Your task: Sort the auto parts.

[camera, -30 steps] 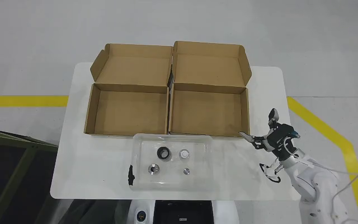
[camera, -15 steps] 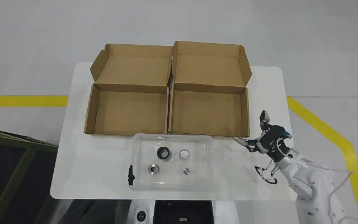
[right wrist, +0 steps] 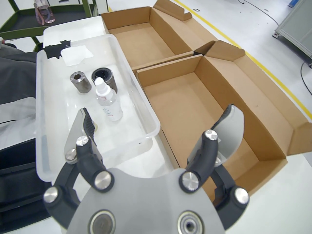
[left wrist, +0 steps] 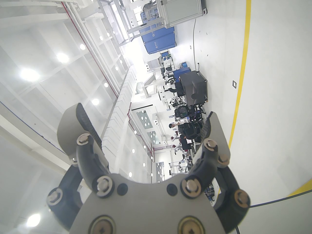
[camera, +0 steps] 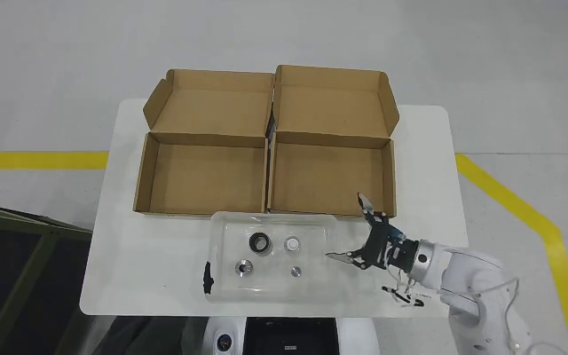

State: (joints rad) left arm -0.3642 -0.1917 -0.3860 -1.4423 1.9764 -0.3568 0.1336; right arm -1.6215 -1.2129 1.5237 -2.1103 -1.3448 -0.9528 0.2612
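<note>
Clear plastic forms the tray [camera: 319,277] at the lower centre of the top view, on the white counter [camera: 115,248]. You will find four items in it, each apart from the others — a black sleeve [camera: 259,241], a white spray bottle [camera: 292,242], a steel cylinder [camera: 244,267] and a small round part [camera: 296,272]. Directly above the tray in that view, two open cardboard boxes lie side by side with their lids folded back: the left box [camera: 202,177] and the right box [camera: 330,182].

Note the right end effector [camera: 344,227] at the tray's right end, lower right of centre. Its fingers are spread wide with nothing between them. One fingertip is over the tray's right end, and the other is near the right box's front corner.

Note the left end effector [left wrist: 145,113] — also spread wide and empty. It points away from the counter, toward the ceiling lights and the hall beyond.
</note>
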